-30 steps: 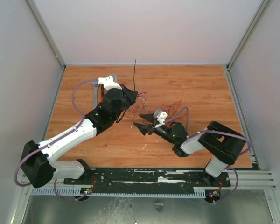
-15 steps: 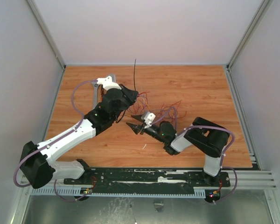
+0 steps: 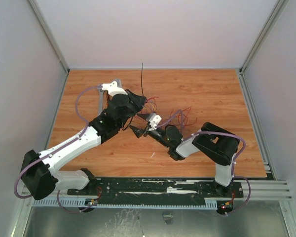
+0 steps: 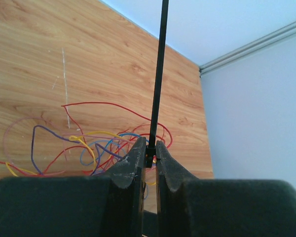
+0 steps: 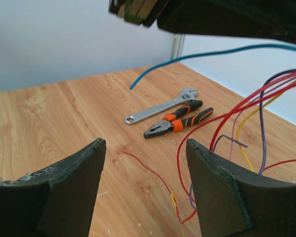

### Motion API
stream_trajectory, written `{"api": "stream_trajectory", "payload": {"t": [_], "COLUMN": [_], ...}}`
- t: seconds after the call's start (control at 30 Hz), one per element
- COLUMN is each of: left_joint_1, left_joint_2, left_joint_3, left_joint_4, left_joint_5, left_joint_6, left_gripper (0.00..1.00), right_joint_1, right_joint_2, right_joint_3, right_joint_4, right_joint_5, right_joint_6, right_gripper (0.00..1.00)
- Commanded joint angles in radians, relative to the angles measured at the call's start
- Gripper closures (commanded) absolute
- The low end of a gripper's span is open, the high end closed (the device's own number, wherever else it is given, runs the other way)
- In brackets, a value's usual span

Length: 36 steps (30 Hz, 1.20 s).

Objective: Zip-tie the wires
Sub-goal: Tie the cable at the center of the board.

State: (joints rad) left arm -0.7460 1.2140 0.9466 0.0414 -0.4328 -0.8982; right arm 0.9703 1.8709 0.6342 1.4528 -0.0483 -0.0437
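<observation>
The zip tie [image 4: 158, 74] is a thin black strip standing upright, and my left gripper [image 4: 150, 150] is shut on its lower end. From above the zip tie [image 3: 142, 79] rises out of the left gripper [image 3: 139, 100] toward the back wall. The wires [image 4: 89, 143], mostly red with purple, yellow and blue strands, lie looped on the wood just beyond the left fingers. My right gripper [image 5: 145, 143] is open with nothing between its fingers. It sits low over the table just right of and below the left gripper [image 3: 136, 122], with the wires [image 5: 227, 123] hanging along its right finger [image 5: 212, 182].
Orange-handled pliers [image 5: 177, 121] and a silver adjustable wrench [image 5: 160, 112] lie side by side on the wood ahead of the right gripper. The left arm's underside [image 5: 227, 17] looms over the right wrist view. More wire loops [image 3: 182, 116] spread behind the right arm.
The right arm has slid left toward the left gripper and its jaws have opened wider. The left gripper and the zip tie have stayed put.
</observation>
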Motion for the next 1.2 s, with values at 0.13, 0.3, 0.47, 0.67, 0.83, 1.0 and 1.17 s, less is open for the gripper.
{"api": "stream_trajectory", "payload": {"t": [0.13,0.3,0.47,0.67,0.83,1.0,1.17], "left_joint_1": [0.005,0.004,0.005,0.005,0.005,0.005,0.006], "left_joint_2": [-0.042,-0.055,-0.062,-0.100,-0.110,-0.105,-0.106], "left_joint_3": [-0.021,-0.029,-0.026,-0.037,-0.046,-0.055,-0.068], "left_joint_4": [0.013,0.028,0.028,0.025,0.012,0.012,0.023], "left_joint_5": [-0.010,-0.015,0.023,0.028,0.016,0.023,0.023], "left_joint_6": [-0.033,-0.038,-0.079,-0.148,-0.171,-0.182,-0.178], "left_gripper": [1.00,1.00,1.00,1.00,1.00,1.00,1.00], "right_joint_1": [0.001,0.001,0.000,0.001,0.000,-0.003,-0.008], "right_joint_2": [0.019,0.011,0.023,-0.018,-0.073,-0.113,-0.123], "right_joint_3": [0.063,0.067,0.074,0.039,0.004,-0.009,-0.013], "right_joint_4": [0.419,0.419,0.419,0.419,0.419,0.418,0.416], "right_joint_5": [0.026,0.003,-0.003,0.013,0.020,0.010,-0.022], "right_joint_6": [0.016,0.018,0.008,-0.002,-0.006,0.024,0.058], "right_gripper": [0.34,0.34,0.35,0.35,0.36,0.37,0.38]}}
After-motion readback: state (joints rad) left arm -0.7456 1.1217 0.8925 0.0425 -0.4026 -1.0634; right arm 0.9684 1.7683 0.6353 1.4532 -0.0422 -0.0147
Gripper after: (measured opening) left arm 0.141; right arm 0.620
